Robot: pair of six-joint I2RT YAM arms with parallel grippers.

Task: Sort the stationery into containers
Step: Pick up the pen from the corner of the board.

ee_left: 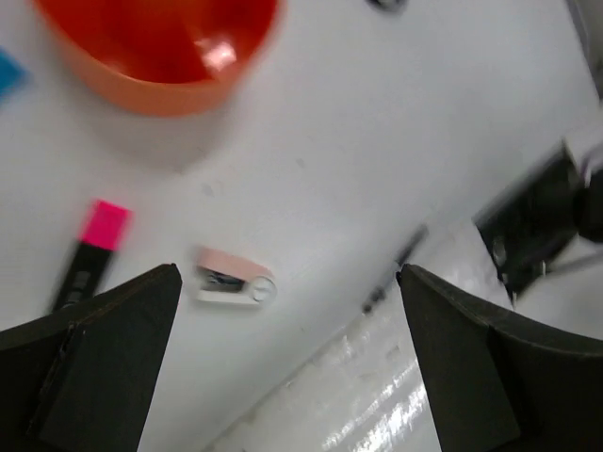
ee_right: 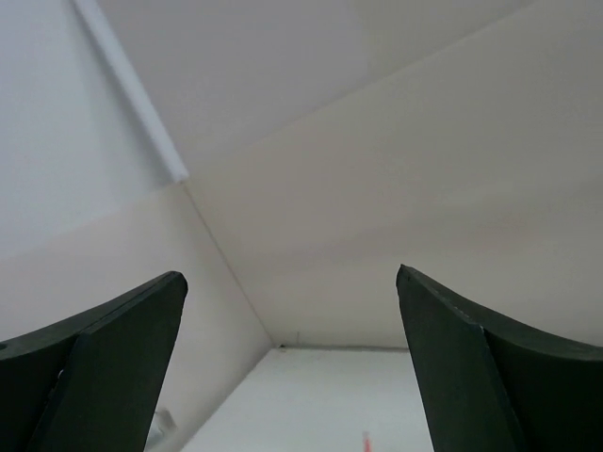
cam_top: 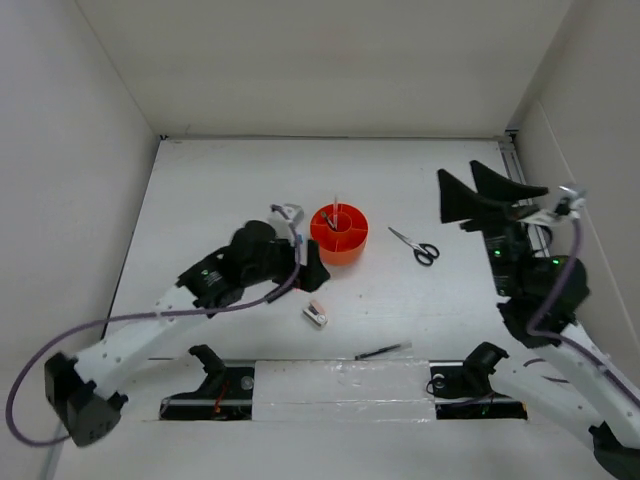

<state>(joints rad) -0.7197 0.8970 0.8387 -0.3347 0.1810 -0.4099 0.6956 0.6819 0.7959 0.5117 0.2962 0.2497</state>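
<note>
The round orange organiser (cam_top: pixel 339 232) stands mid-table with a pink pen upright in it; its rim shows in the left wrist view (ee_left: pixel 160 66). My left gripper (cam_top: pixel 312 270) is open and empty, well above the table just left and near of the organiser (ee_left: pixel 288 278). Below it lie a black marker with a pink cap (ee_left: pixel 89 250) and the small pink-white stapler (ee_left: pixel 231 281) (cam_top: pixel 316 315). A thin black pen (cam_top: pixel 382 351) lies near the front edge. The black-handled scissors (cam_top: pixel 415 246) lie right of the organiser. My right gripper (cam_top: pixel 458 173) is open, empty and raised high at the right (ee_right: pixel 292 278).
White walls close in the table on three sides. A shiny taped strip (cam_top: pixel 340 380) runs along the front edge between the arm bases. A blue cap (ee_left: pixel 8 71) peeks in beside the organiser. The right wrist view shows only the walls and far table corner.
</note>
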